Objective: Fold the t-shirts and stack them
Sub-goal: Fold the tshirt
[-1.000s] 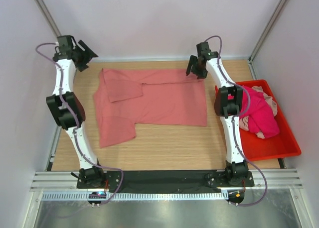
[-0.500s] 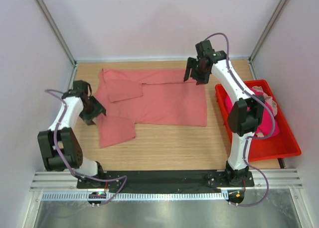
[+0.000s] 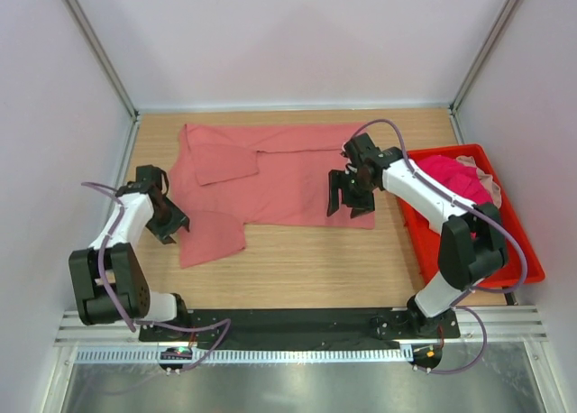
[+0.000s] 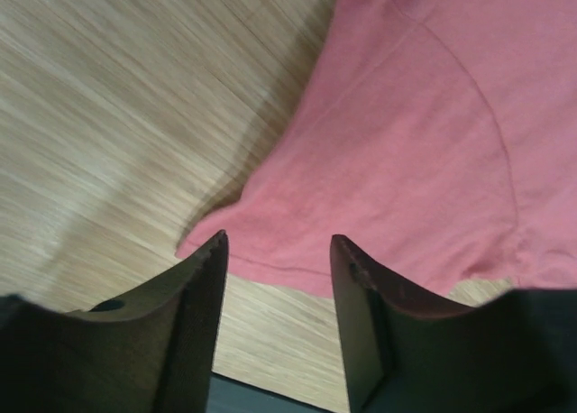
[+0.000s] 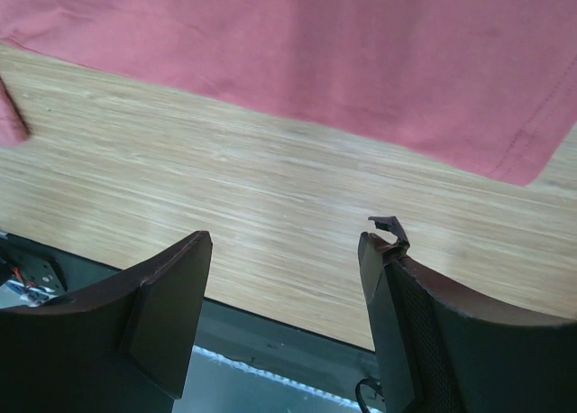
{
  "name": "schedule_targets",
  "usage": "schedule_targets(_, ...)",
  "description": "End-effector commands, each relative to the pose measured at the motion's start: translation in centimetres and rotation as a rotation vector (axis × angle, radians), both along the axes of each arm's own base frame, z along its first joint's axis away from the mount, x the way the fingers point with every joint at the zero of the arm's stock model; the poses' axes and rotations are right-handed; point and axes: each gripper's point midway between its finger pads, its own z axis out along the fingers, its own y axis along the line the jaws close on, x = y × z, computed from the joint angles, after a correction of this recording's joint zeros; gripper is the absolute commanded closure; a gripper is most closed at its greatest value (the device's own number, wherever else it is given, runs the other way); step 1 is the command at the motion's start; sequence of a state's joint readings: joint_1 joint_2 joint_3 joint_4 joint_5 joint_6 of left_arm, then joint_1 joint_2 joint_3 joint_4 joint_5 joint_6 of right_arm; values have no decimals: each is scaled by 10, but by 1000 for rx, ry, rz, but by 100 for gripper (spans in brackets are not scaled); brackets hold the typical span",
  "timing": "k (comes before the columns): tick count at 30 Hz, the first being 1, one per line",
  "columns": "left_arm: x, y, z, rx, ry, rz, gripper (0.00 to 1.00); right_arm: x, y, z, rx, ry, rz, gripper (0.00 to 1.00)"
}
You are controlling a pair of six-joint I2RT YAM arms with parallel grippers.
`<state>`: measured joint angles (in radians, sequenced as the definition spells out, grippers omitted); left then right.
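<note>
Salmon t-shirt (image 3: 288,174) lies spread flat mid-frame on the table (image 3: 297,260), left gripper (image 3: 176,228) at its lower-left sleeve hem, jaws apart, nothing clamped; right gripper (image 3: 344,206) gapes over the lower-right hem; magenta t-shirt (image 3: 451,174) sits heaped in the red bin (image 3: 469,260), right edge.

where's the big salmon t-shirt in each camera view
top external: salmon t-shirt spread flat, centre left
left wrist: fills the upper right, edge low centre
right wrist: band across the top, hem corner at right
shared landmark: wooden tabletop beside its hem
</note>
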<state>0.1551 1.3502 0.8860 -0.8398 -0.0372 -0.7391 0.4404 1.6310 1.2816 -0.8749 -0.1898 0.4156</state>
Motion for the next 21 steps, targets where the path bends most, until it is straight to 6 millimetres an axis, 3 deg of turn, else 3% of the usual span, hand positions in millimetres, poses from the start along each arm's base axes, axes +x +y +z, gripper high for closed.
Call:
schedule_targets(1, 9, 15, -11, 54, 15, -25, 52, 7, -6, 19, 26, -103, 1, 27)
schedule_targets(6, 6, 26, -26, 40, 48, -18, 57, 8, -41, -3, 18, -39, -113, 32)
schedule_targets(11, 19, 21, -32, 0, 12, -40, 59, 9, -67, -22, -18, -7, -168, 35)
schedule_targets(21, 31, 12, -50, -75, 26, -57, 64, 9, -84, -54, 27, 63, -290, 39)
